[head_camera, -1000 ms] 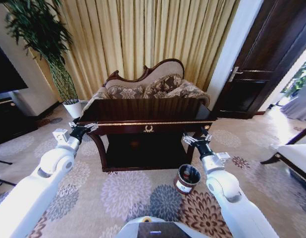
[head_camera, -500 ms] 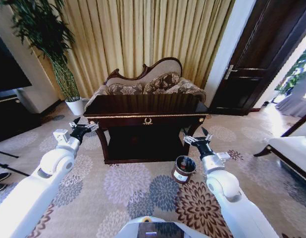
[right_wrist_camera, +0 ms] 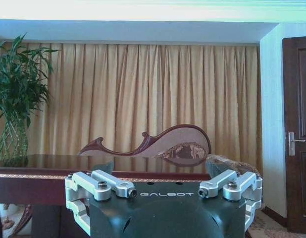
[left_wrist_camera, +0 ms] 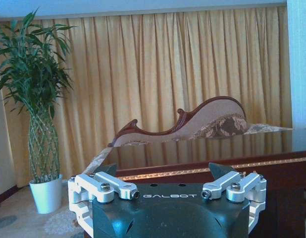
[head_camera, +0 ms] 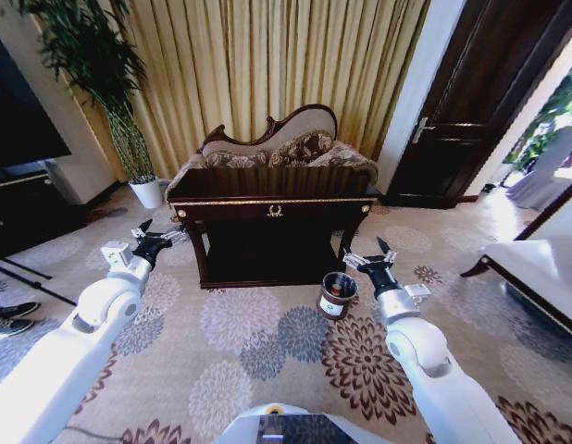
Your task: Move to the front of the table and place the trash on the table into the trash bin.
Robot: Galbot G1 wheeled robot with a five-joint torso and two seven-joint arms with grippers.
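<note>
Two grippers are raised ahead of the robot, both spread wide and holding nothing. The left gripper [head_camera: 155,239] hangs over the carpet short of the table's left leg; the right gripper [head_camera: 372,261] hangs short of the right leg, with the trash bin [head_camera: 337,295] on the floor just beside it, toward the table. Something red and pale shows inside the bin, possibly the trash, though this cannot be confirmed. The table [head_camera: 267,185] stands beyond both grippers, its glossy top reflecting the curtain behind it. A potted plant [head_camera: 129,139] stands off the table's left end, before the curtain [head_camera: 267,65].
</note>
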